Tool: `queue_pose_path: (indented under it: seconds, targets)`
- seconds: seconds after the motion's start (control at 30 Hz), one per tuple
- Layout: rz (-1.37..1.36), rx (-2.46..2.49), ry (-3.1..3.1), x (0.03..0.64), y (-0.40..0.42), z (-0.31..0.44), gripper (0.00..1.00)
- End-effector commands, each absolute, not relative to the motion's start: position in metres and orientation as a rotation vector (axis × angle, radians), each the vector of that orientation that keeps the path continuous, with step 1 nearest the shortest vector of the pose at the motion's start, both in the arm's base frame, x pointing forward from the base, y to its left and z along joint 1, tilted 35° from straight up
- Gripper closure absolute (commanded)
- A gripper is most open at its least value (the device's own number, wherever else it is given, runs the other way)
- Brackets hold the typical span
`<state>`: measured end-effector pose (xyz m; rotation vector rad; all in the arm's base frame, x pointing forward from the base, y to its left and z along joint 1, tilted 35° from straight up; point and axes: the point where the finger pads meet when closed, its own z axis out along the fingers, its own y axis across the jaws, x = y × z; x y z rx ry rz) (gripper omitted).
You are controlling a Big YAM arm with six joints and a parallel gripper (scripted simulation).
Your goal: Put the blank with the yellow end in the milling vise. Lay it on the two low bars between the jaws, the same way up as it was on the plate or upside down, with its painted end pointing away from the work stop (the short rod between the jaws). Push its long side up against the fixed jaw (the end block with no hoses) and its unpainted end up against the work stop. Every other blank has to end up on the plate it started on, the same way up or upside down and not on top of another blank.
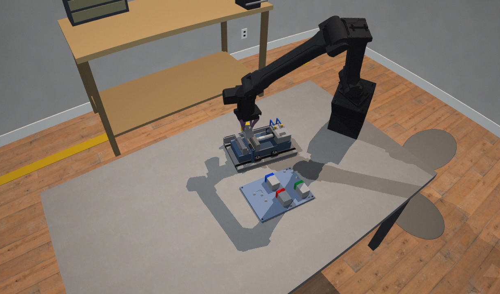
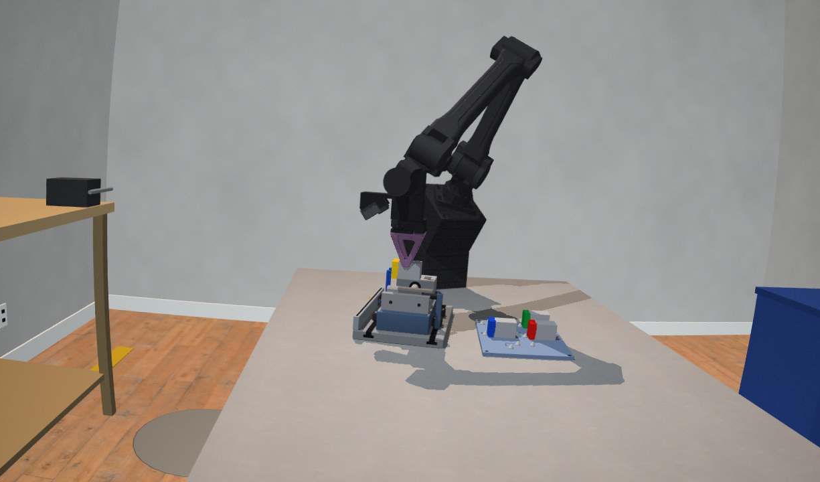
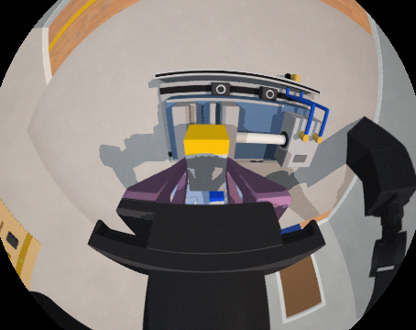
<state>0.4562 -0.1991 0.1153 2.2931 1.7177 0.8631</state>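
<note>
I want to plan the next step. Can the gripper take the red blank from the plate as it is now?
Probably not yet. The gripper is shut on the yellow blank over the vise. The red blank lies uncovered on the plate, near the arm, so once the fingers are free it looks reachable.
</note>
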Motion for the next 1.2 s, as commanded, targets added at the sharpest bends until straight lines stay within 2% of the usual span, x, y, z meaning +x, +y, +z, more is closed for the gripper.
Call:
queue_pose_path:
  seconds: [0.0,1.17]
  targets:
    - [0.873,2.241,1.705,0.465,-0.208,0.139,1.00]
    - [0.872,2.254,1.713,0.471,-0.205,0.124,1.00]
